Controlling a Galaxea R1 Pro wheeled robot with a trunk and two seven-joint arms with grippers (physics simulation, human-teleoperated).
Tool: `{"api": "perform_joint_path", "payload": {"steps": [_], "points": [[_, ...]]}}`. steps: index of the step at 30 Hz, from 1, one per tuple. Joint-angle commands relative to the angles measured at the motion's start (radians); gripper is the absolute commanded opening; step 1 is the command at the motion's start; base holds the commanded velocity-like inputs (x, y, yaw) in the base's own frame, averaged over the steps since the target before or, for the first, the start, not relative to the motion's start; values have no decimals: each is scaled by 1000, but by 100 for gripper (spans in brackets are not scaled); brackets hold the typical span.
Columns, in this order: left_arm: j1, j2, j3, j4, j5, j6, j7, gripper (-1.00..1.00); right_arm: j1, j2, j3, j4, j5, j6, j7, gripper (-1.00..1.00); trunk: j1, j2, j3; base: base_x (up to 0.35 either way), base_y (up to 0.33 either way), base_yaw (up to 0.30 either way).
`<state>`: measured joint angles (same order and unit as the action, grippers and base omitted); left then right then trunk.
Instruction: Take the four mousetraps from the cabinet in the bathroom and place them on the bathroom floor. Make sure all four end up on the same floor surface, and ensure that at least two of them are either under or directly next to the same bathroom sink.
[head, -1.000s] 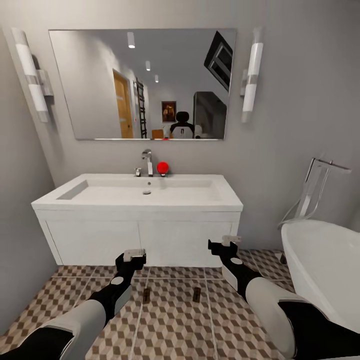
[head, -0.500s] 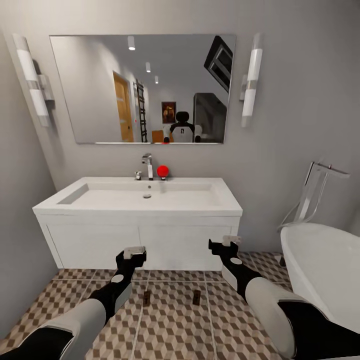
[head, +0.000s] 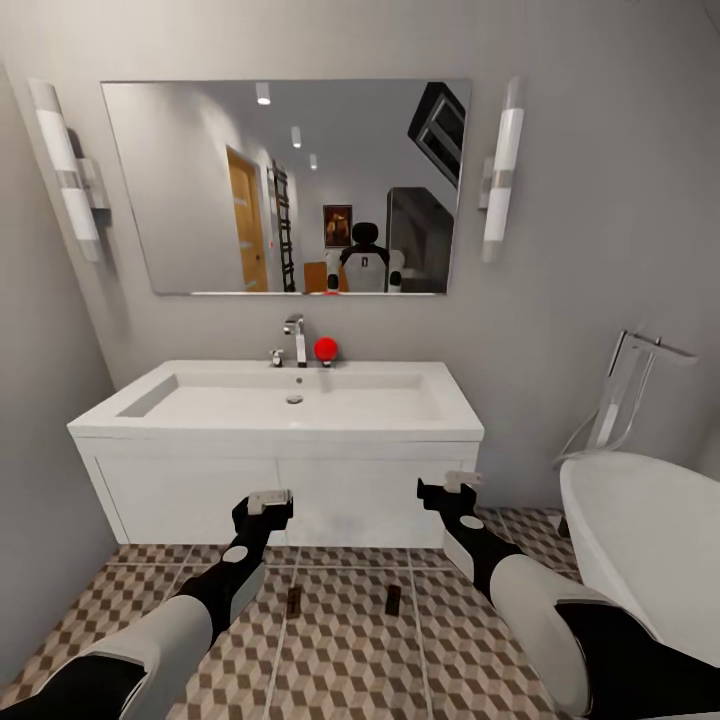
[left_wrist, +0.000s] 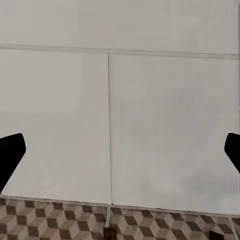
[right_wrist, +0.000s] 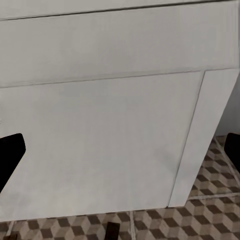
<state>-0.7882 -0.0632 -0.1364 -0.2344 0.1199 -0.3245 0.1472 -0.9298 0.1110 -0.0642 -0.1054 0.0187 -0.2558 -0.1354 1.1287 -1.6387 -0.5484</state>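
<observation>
Two mousetraps lie on the cube-patterned bathroom floor in front of the white bathroom sink, one mousetrap on the left and the other mousetrap on the right. My left gripper hovers above and just behind the left one. My right gripper hangs to the right of the right one. Both point at the sink's front, open and holding nothing. Black fingers stand wide apart in the left wrist view, and a trap shows low on the floor. The right wrist view has a trap too. The cabinet is in view.
A white bathtub with a floor tap stands at the right. A wall closes the left side. Above the sink hang a mirror and two wall lights. A red ball sits by the tap.
The whole picture has slid down a little and the sink looks slightly farther off, so the camera moved. Both arms and the two traps keep their places.
</observation>
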Motion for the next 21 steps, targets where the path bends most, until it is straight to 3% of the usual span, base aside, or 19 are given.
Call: {"api": "perform_joint_path", "payload": {"steps": [1,21], "points": [[-1,0,-9,1,10,-4,5,100,-1,1,-6,1,2,-4,-2,100,0,0,-1,0,0,0],[-1,0,-13,1,4,-4,5,100,-1,1,-6,1,3,-3,-25,100,0,0,-1,0,0,0]]}}
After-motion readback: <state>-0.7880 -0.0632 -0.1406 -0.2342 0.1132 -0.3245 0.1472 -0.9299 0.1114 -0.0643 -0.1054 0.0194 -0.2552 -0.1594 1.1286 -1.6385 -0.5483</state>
